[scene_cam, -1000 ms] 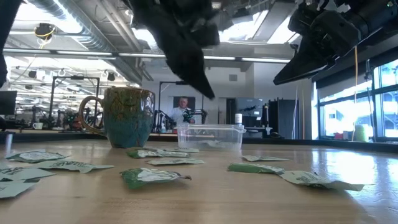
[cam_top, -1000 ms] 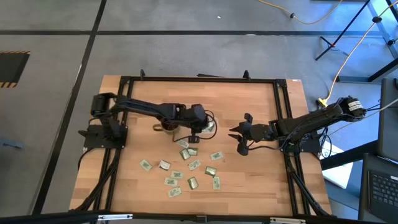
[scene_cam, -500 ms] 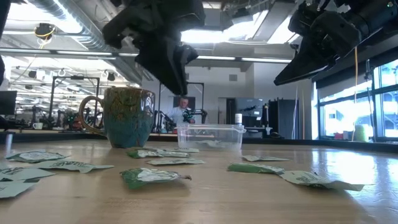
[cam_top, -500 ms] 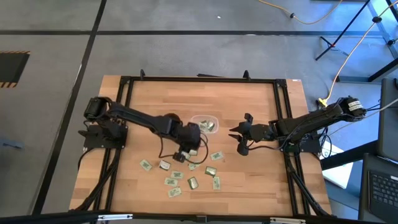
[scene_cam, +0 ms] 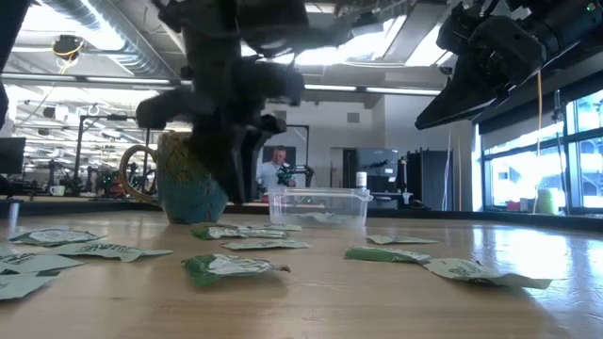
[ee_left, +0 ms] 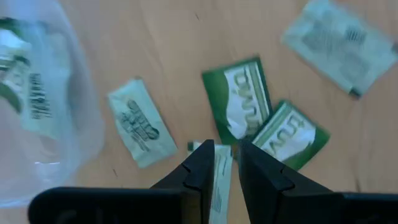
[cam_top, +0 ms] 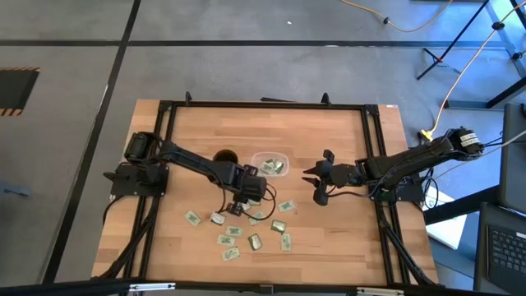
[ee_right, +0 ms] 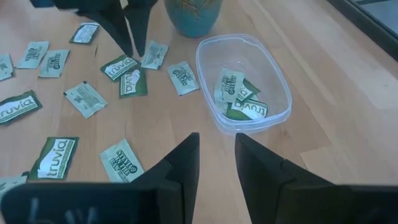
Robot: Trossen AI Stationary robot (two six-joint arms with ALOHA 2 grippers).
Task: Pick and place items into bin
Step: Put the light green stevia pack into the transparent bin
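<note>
Sweetener packets lie scattered on the wooden table beside the clear bin, which holds a few more. The left tool hangs over them, fingers slightly apart, gripping nothing. The right tool waits nearby, also parted and empty.

Grey concrete floor with dark seams surrounds the wooden table. A yellow cable trails across it. Ceiling lights glow; windows brighten one wall.
</note>
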